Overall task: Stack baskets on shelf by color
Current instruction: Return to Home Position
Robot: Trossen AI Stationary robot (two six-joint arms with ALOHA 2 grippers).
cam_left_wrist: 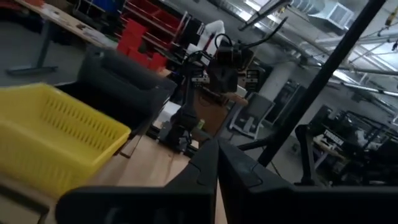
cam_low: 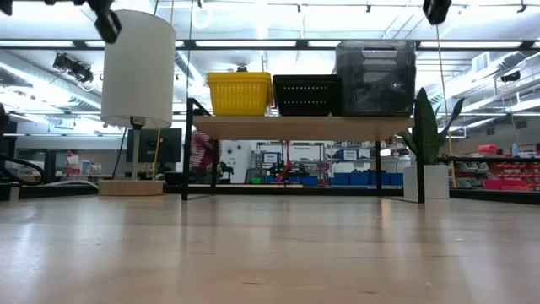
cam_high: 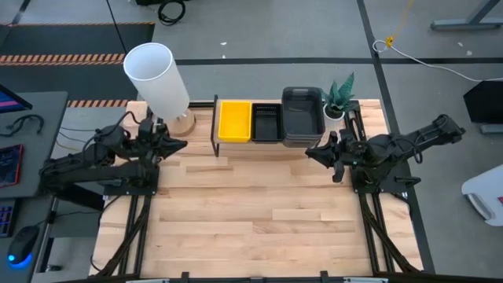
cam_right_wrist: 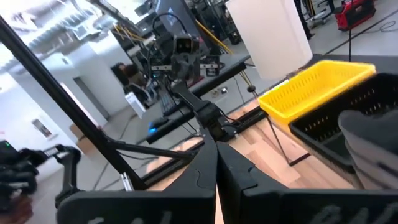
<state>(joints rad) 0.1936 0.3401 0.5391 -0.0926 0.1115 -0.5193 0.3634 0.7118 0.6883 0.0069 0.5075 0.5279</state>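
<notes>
Three basket stacks sit side by side on the low wooden shelf [cam_high: 236,146] at the table's far edge: yellow baskets [cam_high: 235,119] on the left, black slotted baskets [cam_high: 266,122] in the middle, larger dark grey baskets [cam_high: 302,115] on the right. The low view shows them as yellow [cam_low: 240,93], black [cam_low: 305,95] and grey [cam_low: 376,78] on the plank [cam_low: 304,127]. My left gripper [cam_high: 182,144] hangs shut and empty, left of the shelf. My right gripper [cam_high: 310,151] hangs shut and empty in front of the grey stack.
A white-shaded lamp [cam_high: 159,81] stands at the shelf's left end, and a small potted plant [cam_high: 338,98] at its right end. Bare tabletop [cam_high: 259,220] stretches between the arms toward the near edge.
</notes>
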